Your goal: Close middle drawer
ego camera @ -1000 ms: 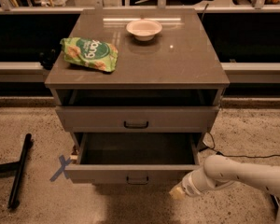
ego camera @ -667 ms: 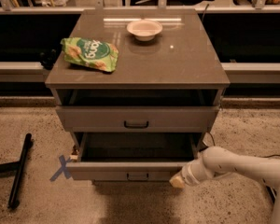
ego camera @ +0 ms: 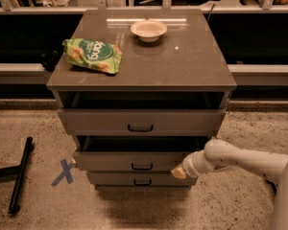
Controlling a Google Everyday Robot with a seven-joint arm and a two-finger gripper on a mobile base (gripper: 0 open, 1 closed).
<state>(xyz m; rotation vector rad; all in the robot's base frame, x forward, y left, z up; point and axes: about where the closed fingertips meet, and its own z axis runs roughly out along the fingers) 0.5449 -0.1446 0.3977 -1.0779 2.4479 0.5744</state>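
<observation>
Pushed far back into the cabinet since a second ago, the middle grey-taupe drawer with the flat front and small dark loop handle (ego camera: 110, 161) now stands out only a little beyond the lowest drawer of the same look (ego camera: 110, 178). A narrow dark strip of its inside shows. The cream-tipped gripper (ego camera: 178, 172) has followed it in.

At far left a black pole (ego camera: 20, 175) lies on the speckled floor, with a blue tape cross (ego camera: 65, 171) just right of it. On the glossy brown-grey cabinet top (ego camera: 192, 61) a green snack bag (ego camera: 92, 55) lies at the left and a shallow white bowl (ego camera: 148, 29) sits farther back, near the middle. The taller top drawer (ego camera: 96, 121) is slightly open. At the right, the gripper meets the lower right end of the middle drawer's front, fingers clenched together on nothing, at the end of a white arm (ego camera: 245, 159) reaching in from the right.
</observation>
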